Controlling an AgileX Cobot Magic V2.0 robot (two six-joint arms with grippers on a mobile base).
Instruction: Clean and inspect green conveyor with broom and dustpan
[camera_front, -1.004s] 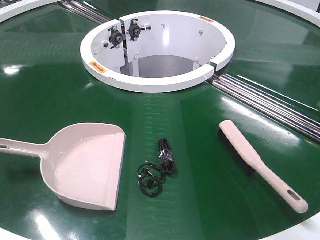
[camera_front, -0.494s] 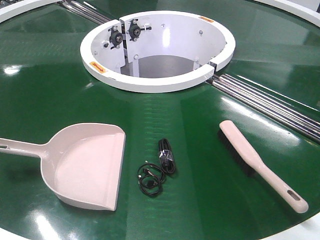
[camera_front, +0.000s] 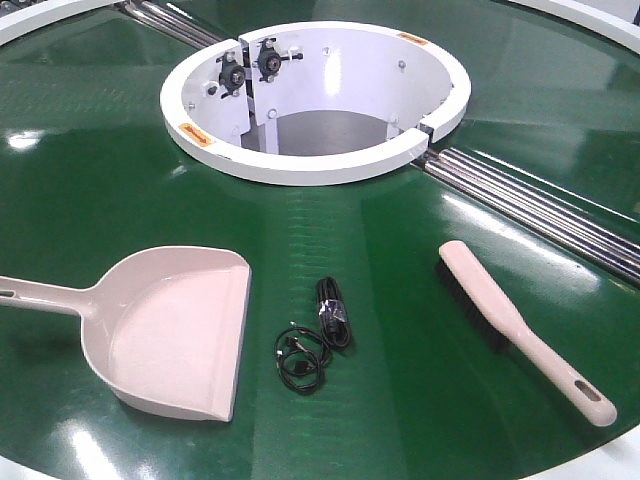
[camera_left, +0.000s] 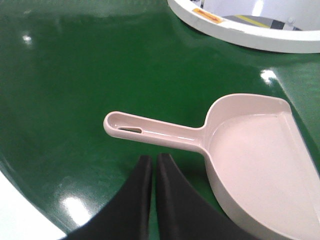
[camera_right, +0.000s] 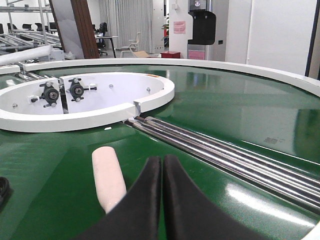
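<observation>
Broom (camera_front: 520, 325): it lies by the near right edge of the table (camera_front: 100, 180), with its long axis on a slant, its head toward the hub (camera_front: 300, 165) and its slotted handle toward the near edge.
Right gripper (camera_right: 162, 161): your jaws are pressed almost together and hold nothing. The broom's head shows just ahead and left of them and runs back under them, so the handle is hidden from that wrist view.
Dustpan (camera_front: 170, 335): it sits by the near left edge, with its mouth facing right toward the cable (camera_front: 315, 340) and its handle pointing at the left edge.
Left gripper (camera_left: 152, 159): these jaws are also narrow and empty. The dustpan's handle lies crosswise just ahead of their tips, not touching.
Nearer arm: right for the broom, left for the dustpan.
Coming move, as I judge it: open the right jaws and set them across the broom's slant.
</observation>
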